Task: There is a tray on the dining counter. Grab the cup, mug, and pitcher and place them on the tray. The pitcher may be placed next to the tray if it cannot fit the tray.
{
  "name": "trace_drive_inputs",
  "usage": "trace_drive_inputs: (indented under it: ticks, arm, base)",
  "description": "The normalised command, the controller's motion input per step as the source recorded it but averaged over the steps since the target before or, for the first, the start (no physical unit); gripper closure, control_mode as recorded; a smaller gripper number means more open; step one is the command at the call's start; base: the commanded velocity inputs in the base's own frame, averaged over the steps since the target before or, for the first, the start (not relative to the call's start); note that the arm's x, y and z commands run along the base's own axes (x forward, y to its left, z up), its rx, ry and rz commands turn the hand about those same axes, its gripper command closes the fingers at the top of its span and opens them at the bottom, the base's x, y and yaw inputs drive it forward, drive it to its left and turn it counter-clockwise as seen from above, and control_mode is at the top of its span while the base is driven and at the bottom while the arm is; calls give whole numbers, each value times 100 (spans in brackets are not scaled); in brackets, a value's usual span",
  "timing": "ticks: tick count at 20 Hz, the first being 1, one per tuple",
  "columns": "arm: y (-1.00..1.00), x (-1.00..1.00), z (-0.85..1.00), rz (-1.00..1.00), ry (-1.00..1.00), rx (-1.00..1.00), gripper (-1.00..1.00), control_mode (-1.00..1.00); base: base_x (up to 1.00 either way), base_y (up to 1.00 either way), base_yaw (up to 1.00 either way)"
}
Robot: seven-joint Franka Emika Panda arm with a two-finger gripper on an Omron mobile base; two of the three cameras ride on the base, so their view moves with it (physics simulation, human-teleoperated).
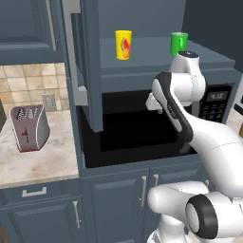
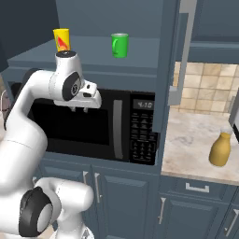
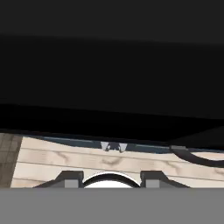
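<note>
The yellow cup (image 1: 123, 45) (image 2: 61, 39) and the green mug (image 1: 179, 42) (image 2: 120, 45) stand apart on the blue shelf top above the microwave. The amber pitcher (image 2: 221, 149) stands upright on the marbled counter to the right of the microwave. My gripper (image 1: 156, 108) (image 2: 79, 110) (image 3: 111, 179) hangs in front of the microwave door, below the shelf and well under the cup and mug. Its fingers point down and stand open, with nothing between them. The tray and the dining counter are out of view.
The black microwave (image 2: 116, 123) sits in the blue cabinet niche, with its keypad (image 2: 142, 133) on the right. A silver toaster (image 1: 28, 127) stands on the counter at the left. An open cabinet door (image 1: 88, 71) juts out left of the niche.
</note>
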Motion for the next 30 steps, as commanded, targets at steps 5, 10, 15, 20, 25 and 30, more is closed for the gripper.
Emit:
trace_drive_inputs:
  ticks: [5, 10, 15, 20, 25, 30]
  arm:
    - [24, -2, 9, 0, -8, 0, -100, -100]
    - [47, -5, 47, 0, -22, 0, -100, -100]
    - [48, -2, 63, 0, -26, 0, -100, -100]
    - [29, 0, 64, 0, -29, 0, -100, -100]
    - [8, 0, 51, 0, -26, 4, -100, -100]
    - [5, 0, 42, 0, -24, 5, -100, -100]
  base:
    - [0, 0, 0]
    - [0, 0, 0]
    - [0, 0, 0]
    - [0, 0, 0]
    - [0, 0, 0]
    - [0, 0, 0]
